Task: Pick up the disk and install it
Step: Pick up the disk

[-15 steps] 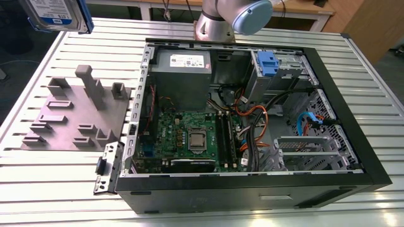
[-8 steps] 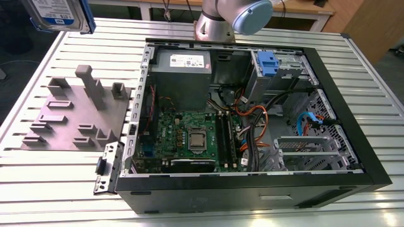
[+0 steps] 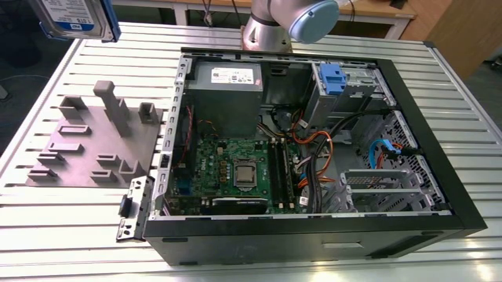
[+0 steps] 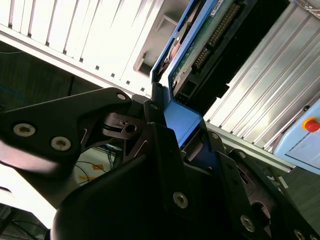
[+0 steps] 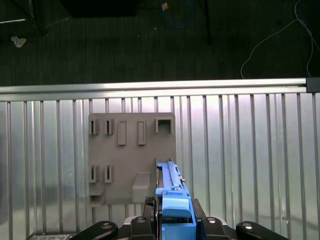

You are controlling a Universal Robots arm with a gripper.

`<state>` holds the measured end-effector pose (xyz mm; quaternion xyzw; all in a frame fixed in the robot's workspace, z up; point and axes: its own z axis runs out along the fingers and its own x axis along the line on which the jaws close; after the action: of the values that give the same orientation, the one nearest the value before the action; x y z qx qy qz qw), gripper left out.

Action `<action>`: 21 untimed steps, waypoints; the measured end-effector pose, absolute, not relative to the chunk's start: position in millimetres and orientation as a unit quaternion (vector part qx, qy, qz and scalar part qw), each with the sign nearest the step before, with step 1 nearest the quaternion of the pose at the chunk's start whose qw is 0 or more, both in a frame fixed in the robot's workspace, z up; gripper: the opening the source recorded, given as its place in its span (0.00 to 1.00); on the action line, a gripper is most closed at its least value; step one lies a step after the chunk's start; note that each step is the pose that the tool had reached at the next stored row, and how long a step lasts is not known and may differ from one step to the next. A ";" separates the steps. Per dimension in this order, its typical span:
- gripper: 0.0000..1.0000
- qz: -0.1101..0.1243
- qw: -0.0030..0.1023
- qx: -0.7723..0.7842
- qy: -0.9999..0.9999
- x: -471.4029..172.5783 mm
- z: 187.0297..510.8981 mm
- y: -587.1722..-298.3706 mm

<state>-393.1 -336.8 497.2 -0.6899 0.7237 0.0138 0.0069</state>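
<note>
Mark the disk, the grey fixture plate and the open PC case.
Silver metal disk in blue plastic carrier (image 3: 72,16): exterior view, on its label.
Grey plastic fixture plate (image 3: 84,144): exterior view, on its flat base.
Black open computer case (image 3: 298,235): exterior view, on its near side wall.

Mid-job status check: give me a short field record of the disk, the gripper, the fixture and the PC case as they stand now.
disk: lifted off the table, at the exterior view's upper left, label showing
gripper: shut on the disk's blue carrier frame
grey fixture plate: flat on the table, at the exterior view's left of the case
computer case: open, lying on its side, motherboard exposed
blue latch: at the drive bay in the case's far corner
table: slatted metal
install: not yet done, disk is outside the case
</note>
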 end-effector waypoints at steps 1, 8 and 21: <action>0.36 0.014 0.007 -0.690 0.724 -392.7 497.2 -336.8; 0.36 0.014 0.007 -0.690 0.724 -390.6 497.2 -336.8; 0.36 0.014 0.007 -0.690 0.724 -386.2 497.2 -336.8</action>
<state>-386.2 -336.8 497.2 -0.6899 0.7237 0.0138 0.0069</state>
